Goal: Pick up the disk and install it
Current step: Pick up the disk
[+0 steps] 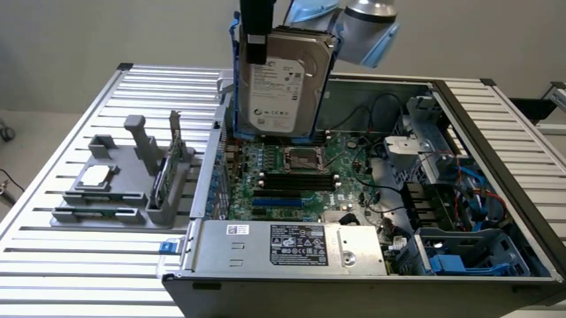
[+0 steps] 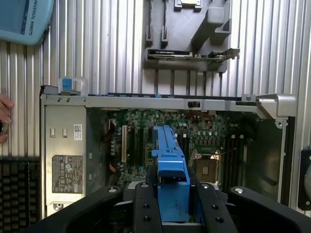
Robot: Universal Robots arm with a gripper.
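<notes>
- Tool clamped on the disk, gripping it by its blue carrier; in the wrist view we see the tool with the blue frame of the disk pinched between its two black fingers
- At the exterior view's left we see a grey fixture resting on the slatted metal bench, with a small square processor chip lying flat on it and a card standing on edge in a slot
- Toward the middle, the disk hangs upright in the air with its white label facing us, above the open computer case and clear of the motherboard
- Below it, nearer us, the power supply sits inside the case
- At the exterior view's right, another blue drive carrier sits in the case's corner bay
- In the wrist view a person's hand shows beside the power-supply end of the case
</notes>
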